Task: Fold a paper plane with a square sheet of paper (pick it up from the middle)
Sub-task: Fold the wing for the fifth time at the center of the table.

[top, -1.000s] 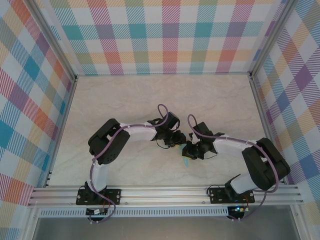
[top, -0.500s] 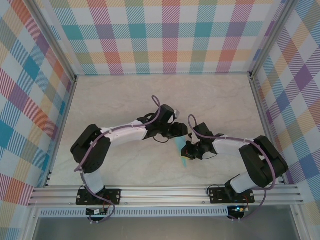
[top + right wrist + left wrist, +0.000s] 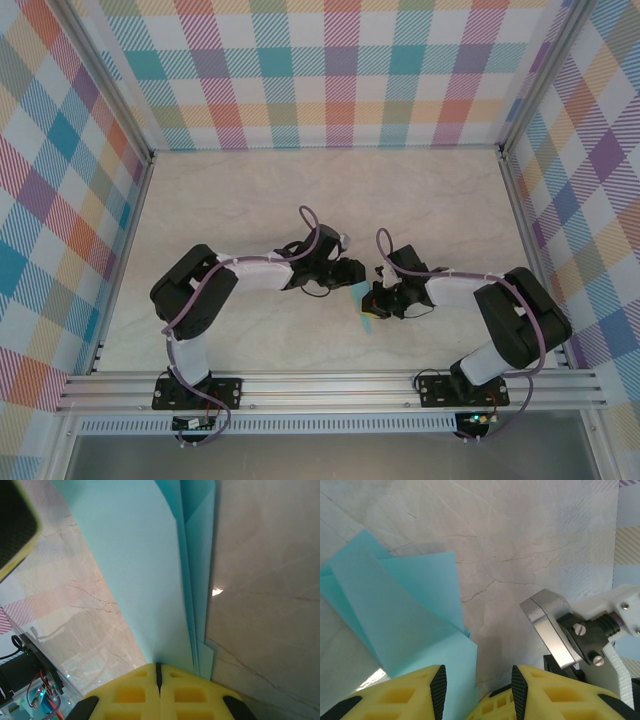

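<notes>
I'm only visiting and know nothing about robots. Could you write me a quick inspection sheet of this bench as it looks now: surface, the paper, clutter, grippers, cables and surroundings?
Surface: pale marble-patterned table, flat and evenly lit.
Job's things: light blue paper, folded into several layers and lying between the two arms near the table's middle.
Clutter: nothing seen.
Grippers: right gripper has its yellow fingers closed on the paper's edge; left gripper has its jaws apart, held above the paper with nothing in the gap.
Cables: purple cables loop along both arms, clear of the paper.
Surroundings: plaid walls on three sides; aluminium rail carrying the arm bases at the near edge.
</notes>
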Controlling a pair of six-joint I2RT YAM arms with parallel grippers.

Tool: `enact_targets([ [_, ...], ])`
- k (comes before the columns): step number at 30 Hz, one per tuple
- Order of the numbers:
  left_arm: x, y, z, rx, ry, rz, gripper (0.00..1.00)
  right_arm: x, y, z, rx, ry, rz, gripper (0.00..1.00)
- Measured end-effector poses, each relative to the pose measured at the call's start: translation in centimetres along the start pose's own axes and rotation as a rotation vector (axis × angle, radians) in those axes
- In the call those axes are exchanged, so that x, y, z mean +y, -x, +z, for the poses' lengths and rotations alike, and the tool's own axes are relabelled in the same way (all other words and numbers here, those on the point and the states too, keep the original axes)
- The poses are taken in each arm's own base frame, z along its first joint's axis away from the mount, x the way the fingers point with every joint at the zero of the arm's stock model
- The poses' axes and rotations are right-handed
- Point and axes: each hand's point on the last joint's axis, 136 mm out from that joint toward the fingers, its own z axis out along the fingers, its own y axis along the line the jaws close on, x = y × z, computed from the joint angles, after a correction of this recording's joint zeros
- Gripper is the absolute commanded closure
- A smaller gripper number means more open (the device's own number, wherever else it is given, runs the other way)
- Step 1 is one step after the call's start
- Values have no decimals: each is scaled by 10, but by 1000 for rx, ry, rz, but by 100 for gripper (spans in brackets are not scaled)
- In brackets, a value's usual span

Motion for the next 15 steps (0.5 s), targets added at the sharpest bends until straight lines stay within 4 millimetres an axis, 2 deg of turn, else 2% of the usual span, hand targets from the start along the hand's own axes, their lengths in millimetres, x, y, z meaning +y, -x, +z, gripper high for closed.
enact_targets([
  [7, 17, -2, 16, 19, 25, 4, 59, 1, -1, 1, 12, 12, -12, 96],
  [15, 19, 10, 18, 22, 4, 20, 59, 2, -2, 2, 31, 31, -18, 97],
])
